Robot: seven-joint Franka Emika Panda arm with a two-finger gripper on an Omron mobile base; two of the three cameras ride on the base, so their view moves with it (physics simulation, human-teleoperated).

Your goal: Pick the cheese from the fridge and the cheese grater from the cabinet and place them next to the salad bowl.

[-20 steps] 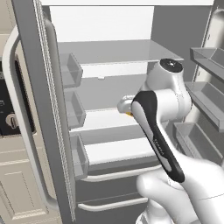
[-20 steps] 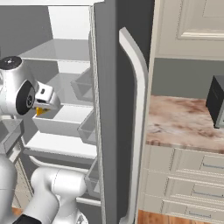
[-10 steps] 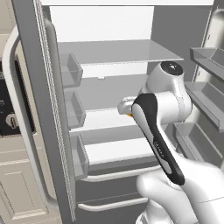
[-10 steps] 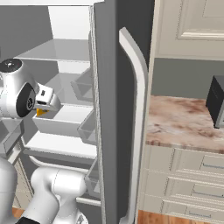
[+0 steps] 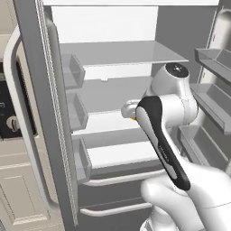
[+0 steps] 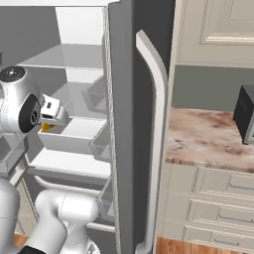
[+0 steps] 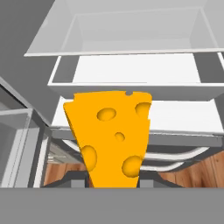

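Hand view: cheese (image 7: 113, 135) clamped in the tool (image 7: 113, 181).

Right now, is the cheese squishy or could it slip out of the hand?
The cheese probably stays stiff: its edges look straight while gripped. It narrows toward the hand, so it might slip. It looks small, likely light.

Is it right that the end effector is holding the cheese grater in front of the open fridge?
Not quite: the end effector holds the cheese, an orange-yellow wedge with holes, as the hand view shows. It is indeed in front of the open fridge.
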